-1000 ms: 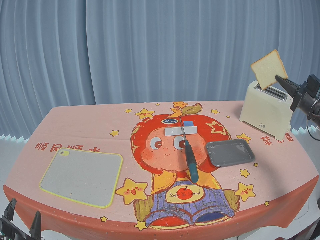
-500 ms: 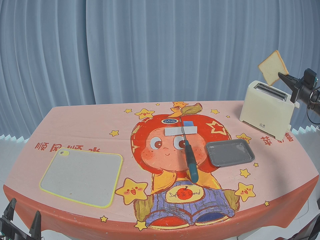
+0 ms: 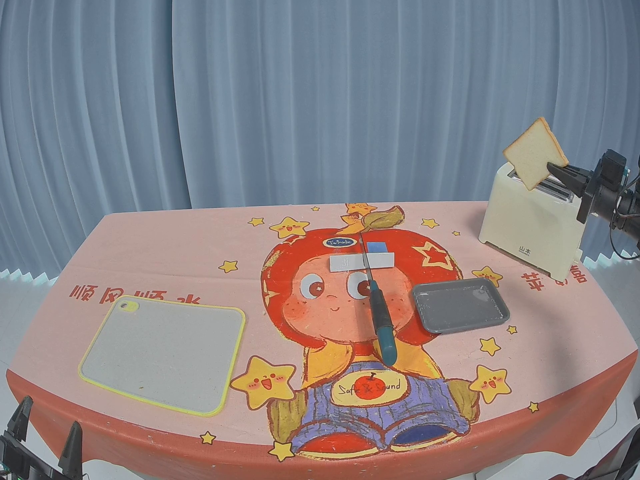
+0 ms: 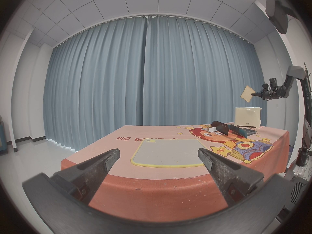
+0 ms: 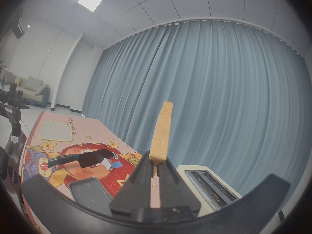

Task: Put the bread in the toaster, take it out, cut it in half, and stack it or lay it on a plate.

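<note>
Toasting run: bread slice (image 3: 533,153) aloft over the toaster (image 3: 533,225), frame right
I see the pale, brown-crusted bread slice tilted corner-down, pinched by the right gripper (image 3: 555,167) above the cream toaster at the right edge; grey plate (image 3: 460,305) centre-right, teal-handled knife (image 3: 382,318) mid-frame, yellow-rimmed cutting board (image 3: 163,351) lower left.

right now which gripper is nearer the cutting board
Left. The left gripper sits just off the cutting board's near corner; the right gripper is far across, holding the bread over the toaster.

glossy plastic toaster (image 3: 533,225), matt cloth tablecloth (image 3: 200,261)
</note>
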Controlling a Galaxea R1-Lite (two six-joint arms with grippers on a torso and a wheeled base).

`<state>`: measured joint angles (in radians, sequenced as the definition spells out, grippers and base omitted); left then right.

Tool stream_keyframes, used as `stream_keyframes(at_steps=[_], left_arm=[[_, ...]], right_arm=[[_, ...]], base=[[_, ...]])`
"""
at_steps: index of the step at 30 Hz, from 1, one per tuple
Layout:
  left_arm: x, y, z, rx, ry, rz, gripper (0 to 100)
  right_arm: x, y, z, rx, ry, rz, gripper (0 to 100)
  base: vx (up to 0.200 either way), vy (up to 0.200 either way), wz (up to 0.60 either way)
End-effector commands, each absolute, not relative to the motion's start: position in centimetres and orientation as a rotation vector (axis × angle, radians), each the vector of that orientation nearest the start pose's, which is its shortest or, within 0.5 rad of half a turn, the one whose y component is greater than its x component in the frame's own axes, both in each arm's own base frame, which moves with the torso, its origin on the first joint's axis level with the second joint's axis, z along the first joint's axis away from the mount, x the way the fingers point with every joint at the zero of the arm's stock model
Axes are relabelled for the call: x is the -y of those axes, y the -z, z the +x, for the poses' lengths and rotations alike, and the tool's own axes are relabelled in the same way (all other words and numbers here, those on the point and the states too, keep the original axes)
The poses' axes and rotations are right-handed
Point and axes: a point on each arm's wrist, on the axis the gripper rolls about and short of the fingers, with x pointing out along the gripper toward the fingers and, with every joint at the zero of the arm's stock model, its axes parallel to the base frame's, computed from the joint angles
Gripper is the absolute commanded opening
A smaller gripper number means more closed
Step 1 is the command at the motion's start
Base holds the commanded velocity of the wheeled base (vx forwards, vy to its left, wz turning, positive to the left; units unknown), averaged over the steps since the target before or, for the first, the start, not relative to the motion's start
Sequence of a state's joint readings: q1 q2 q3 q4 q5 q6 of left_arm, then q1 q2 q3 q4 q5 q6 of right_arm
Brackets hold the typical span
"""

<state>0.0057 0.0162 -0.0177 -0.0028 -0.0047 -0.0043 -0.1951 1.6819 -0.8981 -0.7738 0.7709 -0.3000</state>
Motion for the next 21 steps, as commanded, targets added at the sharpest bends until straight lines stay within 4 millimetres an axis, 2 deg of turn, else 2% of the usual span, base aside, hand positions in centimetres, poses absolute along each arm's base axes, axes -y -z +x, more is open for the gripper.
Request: stream_keyframes(at_steps=[1, 8, 21], left_arm=[[0.02, -7.58, -2.28, 0.003, -0.002, -0.005, 100], [0.02, -7.58, -2.28, 0.003, -0.002, -0.009, 100], [-0.01, -7.58, -2.28, 0.003, -0.015, -0.009, 100]], right_arm=[[3.48, -22.66, 30.38, 0.081, -0.611, -0.284, 0], [2.62, -22.37, 30.38, 0.077, -0.640, -0.277, 0], [2.53, -22.77, 30.30, 0.091, -0.634, -0.282, 0]], base=[[0.000, 0.000, 0.00], [0.000, 0.000, 0.00], [0.000, 0.000, 0.00]])
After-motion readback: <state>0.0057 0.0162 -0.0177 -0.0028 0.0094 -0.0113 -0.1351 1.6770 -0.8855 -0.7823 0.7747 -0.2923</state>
